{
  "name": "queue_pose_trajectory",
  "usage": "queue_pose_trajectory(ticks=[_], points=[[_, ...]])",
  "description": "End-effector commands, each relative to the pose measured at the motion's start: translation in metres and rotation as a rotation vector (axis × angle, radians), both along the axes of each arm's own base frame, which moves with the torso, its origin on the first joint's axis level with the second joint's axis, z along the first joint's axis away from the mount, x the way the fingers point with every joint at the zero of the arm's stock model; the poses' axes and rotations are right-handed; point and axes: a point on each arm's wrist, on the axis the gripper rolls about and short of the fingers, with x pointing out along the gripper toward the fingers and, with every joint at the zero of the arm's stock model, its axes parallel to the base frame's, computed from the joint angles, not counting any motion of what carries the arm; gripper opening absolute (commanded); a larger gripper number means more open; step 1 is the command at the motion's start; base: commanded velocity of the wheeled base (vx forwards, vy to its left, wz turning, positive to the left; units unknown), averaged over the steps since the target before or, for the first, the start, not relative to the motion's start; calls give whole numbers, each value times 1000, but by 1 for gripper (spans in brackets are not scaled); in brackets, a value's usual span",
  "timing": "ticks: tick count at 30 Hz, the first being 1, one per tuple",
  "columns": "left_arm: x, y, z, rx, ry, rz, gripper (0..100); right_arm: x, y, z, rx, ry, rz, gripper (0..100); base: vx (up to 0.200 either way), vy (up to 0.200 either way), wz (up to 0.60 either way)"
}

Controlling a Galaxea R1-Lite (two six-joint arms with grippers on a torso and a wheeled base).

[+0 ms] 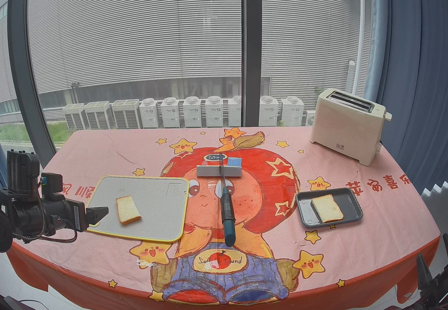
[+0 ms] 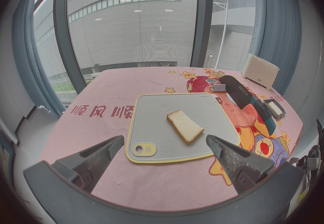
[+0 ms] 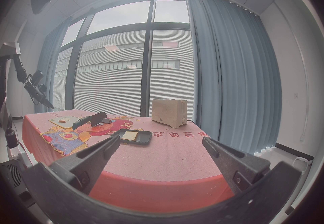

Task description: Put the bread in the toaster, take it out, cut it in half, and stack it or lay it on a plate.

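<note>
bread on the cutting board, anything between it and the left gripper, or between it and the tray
Nothing visible lies between the open left gripper and the bread on the cutting board. Toward the tray, the knife lies midway, blade on a rest, across the straight path.

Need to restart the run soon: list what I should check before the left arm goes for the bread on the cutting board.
1. Left gripper ready: ok. It is open and empty, beside the cutting board.
2. Bread piece reachable: ok. It lies flat on the board with nothing on it.
3. Knife out of the way: ok. It lies apart from the board, with its blade on the holder.
4. Tray can take it: ok. It holds one second piece, with bare space beside it.
5. Right gripper clear: ok. It is open, empty and far from the board.
6. Bread toasted: cannot tell.
</note>
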Motion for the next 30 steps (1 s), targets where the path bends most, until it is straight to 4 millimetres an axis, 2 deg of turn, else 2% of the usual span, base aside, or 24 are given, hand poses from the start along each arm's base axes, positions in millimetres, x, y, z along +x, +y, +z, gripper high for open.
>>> queue_pose_trajectory(ticks=[1,30], points=[[5,-1,-3,-1,18,-2,100,0,0,-5,0,1,1,100,0,0,0],[5,-7,-3,42,18,20,100,0,0,-5,0,1,1,100,0,0,0]])
